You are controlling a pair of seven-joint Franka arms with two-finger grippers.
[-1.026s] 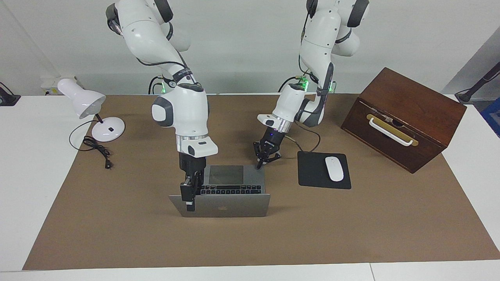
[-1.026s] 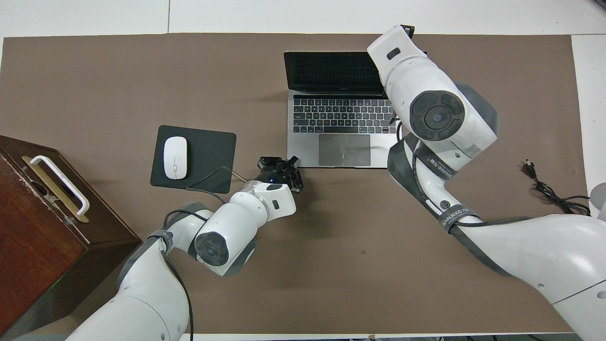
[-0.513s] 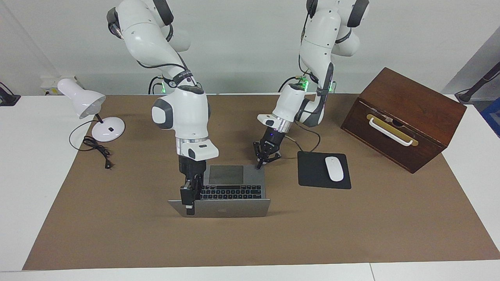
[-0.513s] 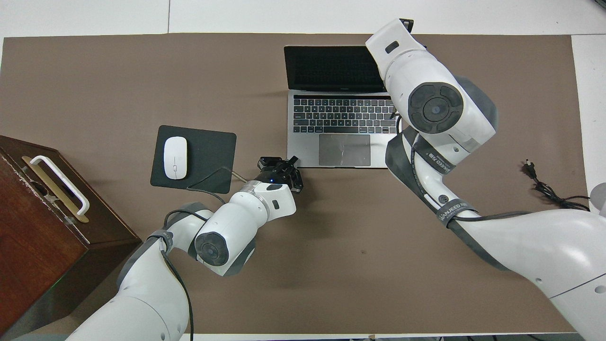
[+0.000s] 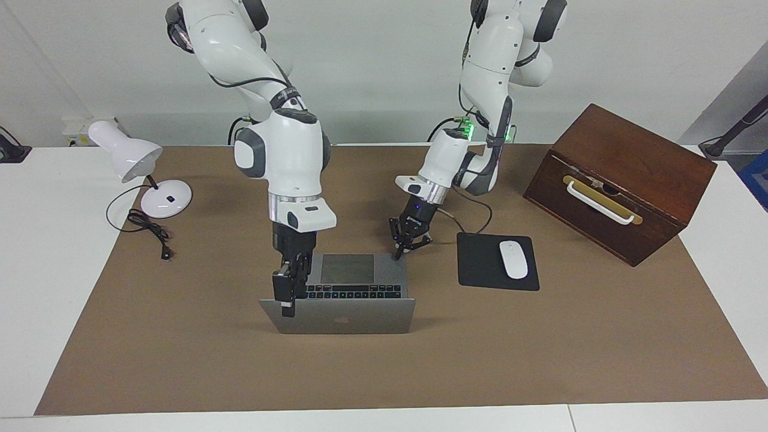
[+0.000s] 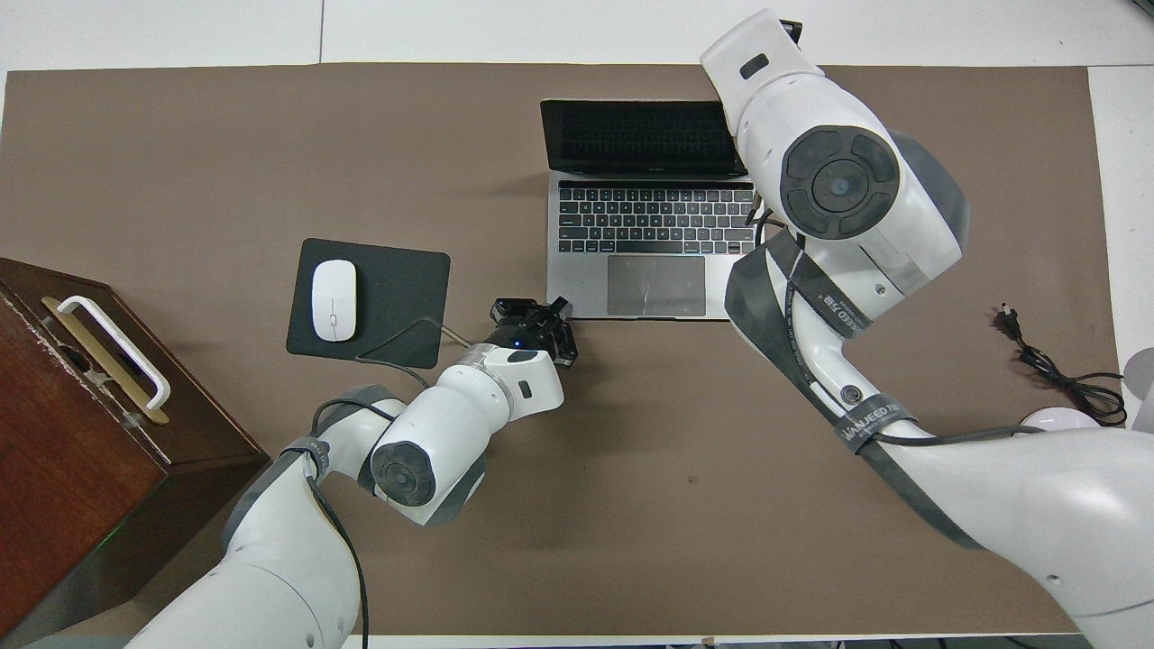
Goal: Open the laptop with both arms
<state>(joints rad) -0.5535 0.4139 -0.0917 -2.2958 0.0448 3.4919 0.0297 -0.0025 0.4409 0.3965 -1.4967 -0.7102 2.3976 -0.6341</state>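
The silver-grey laptop (image 5: pixel 348 270) (image 6: pixel 649 221) stands open on the brown mat, its lid (image 5: pixel 348 318) upright at the edge farther from the robots. My right gripper (image 5: pixel 287 303) reaches down over the lid's top corner toward the right arm's end of the table. It is part open over the lid's edge, one finger down the lid's back. In the overhead view the right wrist hides this gripper. My left gripper (image 5: pixel 398 256) (image 6: pixel 552 309) is shut, and its tips press on the base's corner nearest the robots, beside the trackpad.
A black mouse pad (image 5: pixel 480 264) with a white mouse (image 5: pixel 513 259) lies beside the laptop toward the left arm's end. A dark wooden box (image 5: pixel 618 180) with a white handle stands past it. A white desk lamp (image 5: pixel 129 157) and its cord (image 5: pixel 150 231) sit at the right arm's end.
The lid tipped farther back, then came a little more upright again. My right gripper and wrist have risen slightly along the lid's corner. The left arm has not moved.
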